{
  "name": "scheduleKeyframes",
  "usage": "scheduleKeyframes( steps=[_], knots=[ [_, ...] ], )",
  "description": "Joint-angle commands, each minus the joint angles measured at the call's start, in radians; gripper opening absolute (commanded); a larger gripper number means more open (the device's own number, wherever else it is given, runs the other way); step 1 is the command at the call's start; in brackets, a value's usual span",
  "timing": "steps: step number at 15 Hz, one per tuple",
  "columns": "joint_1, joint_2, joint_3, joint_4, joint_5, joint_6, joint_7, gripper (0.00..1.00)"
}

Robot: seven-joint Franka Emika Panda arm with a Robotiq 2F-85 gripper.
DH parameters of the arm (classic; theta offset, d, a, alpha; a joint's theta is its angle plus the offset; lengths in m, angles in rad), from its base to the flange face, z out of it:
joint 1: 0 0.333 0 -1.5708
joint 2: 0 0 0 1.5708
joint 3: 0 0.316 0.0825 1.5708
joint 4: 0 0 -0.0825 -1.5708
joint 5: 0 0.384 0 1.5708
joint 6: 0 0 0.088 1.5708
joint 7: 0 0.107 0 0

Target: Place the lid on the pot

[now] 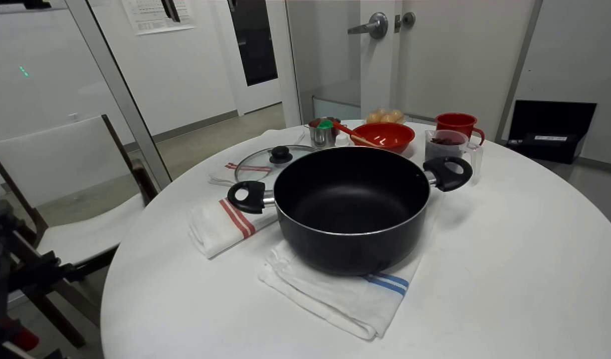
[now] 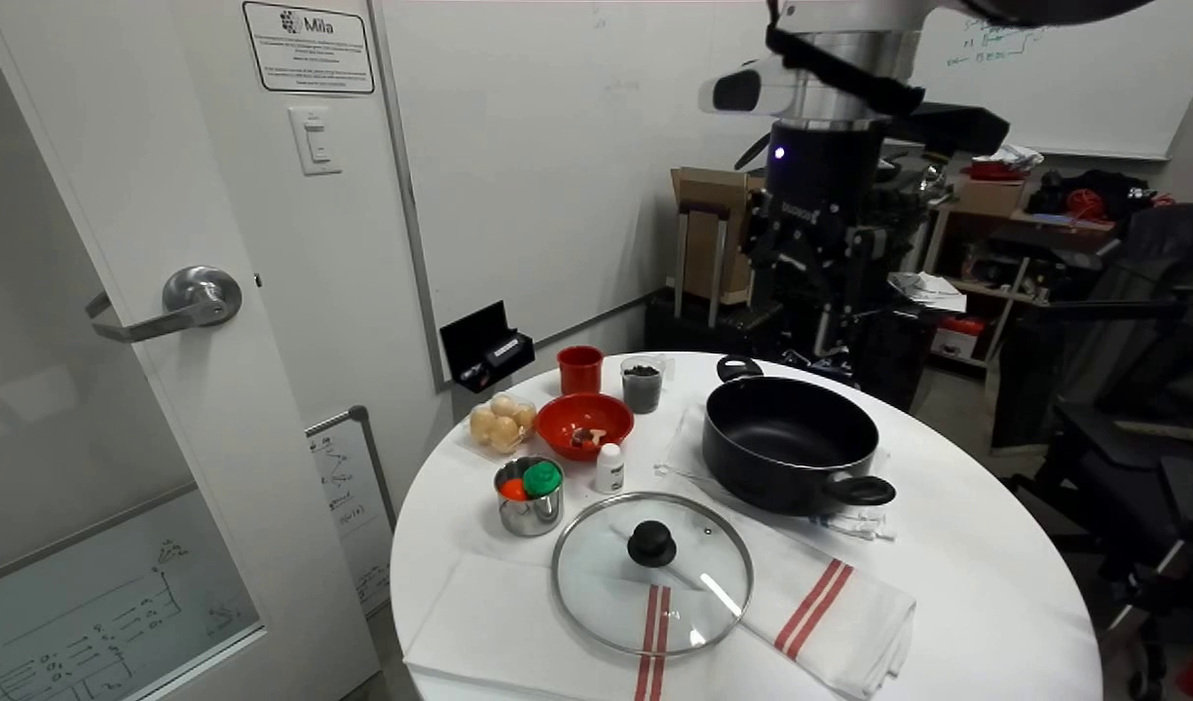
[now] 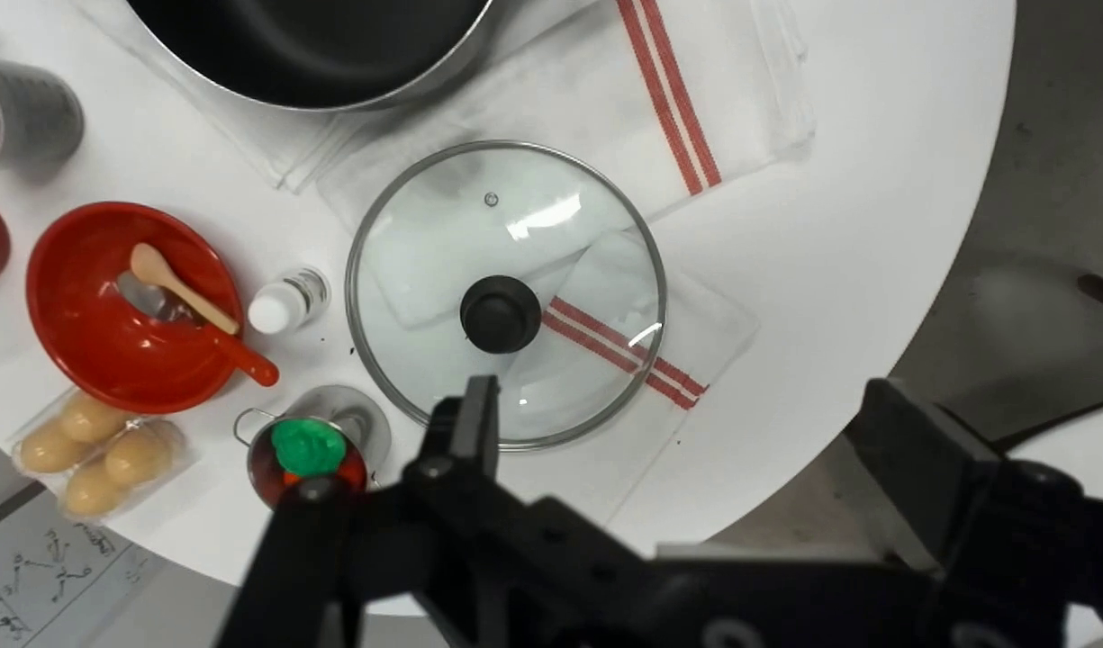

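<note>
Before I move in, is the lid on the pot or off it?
Off: the glass lid lies beside the pot, over red-striped towels; in both exterior views the pot stands uncovered.

"Mila" on wall sign

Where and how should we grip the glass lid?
By the black knob, probably straight down from above. It stands up at the centre of the glass lid, which lies knob up on the red-striped towels; the thin rim sits low and seems harder to pinch.

exterior views: 2 sides of table, oblique | wrist: near, downward | all 3 share lid
</note>
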State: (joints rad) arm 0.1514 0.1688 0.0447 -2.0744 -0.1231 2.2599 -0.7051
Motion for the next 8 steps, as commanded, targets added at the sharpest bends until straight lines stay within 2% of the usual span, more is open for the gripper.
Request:
scheduleKeyframes(
  steps=[1,8],
  knots=[
    [-0.023,0.161,0.047,0.147,-0.017,0.004,-0.005,1.00],
    [-0.045,0.404,0.055,0.278,-0.058,0.136,0.021,1.00]
  ],
)
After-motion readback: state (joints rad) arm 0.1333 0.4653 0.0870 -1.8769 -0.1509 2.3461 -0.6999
